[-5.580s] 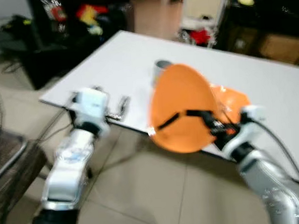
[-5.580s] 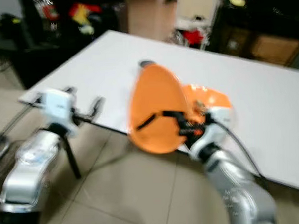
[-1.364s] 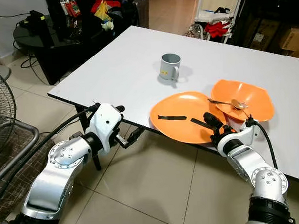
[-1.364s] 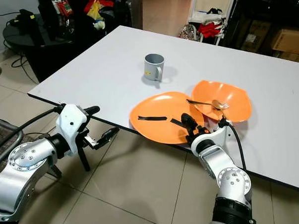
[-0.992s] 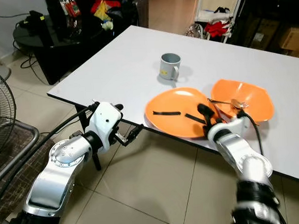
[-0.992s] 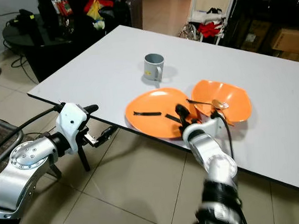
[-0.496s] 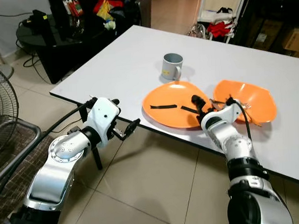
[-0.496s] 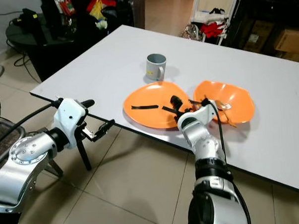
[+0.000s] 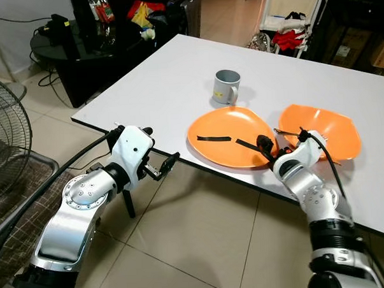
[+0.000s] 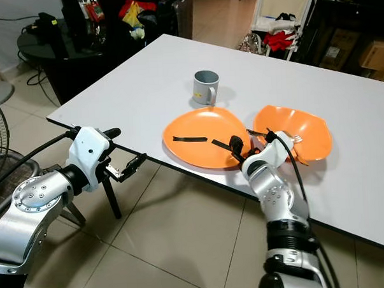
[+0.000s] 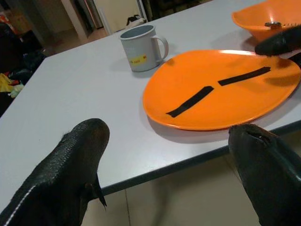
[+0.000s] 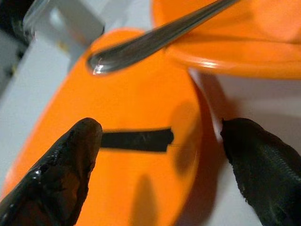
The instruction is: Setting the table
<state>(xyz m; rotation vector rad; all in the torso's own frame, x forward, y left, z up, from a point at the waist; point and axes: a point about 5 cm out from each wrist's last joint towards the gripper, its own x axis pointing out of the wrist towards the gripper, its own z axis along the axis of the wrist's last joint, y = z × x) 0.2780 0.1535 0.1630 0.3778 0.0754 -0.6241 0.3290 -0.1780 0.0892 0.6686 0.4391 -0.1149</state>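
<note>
Low at frame left, left pincer (image 9: 169,162) released, hanging off the white tabletop (image 9: 170,87) edge. At centre right, right pincer (image 9: 263,145) released, fingers spread over the near rim of the flat orange plate (image 9: 230,136). Just right of it, orange bowl (image 9: 322,130) holding a spoon (image 12: 155,40). Farther up, upright grey mug (image 9: 227,87).

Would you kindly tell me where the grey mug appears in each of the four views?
Left eye view: grey mug on the white table, beyond the orange plate.
Right eye view: same spot.
Left wrist view: beyond the plate, handle toward it.
Right wrist view: I cannot make it out.
Shared landmark: the plate's black strips.
</note>
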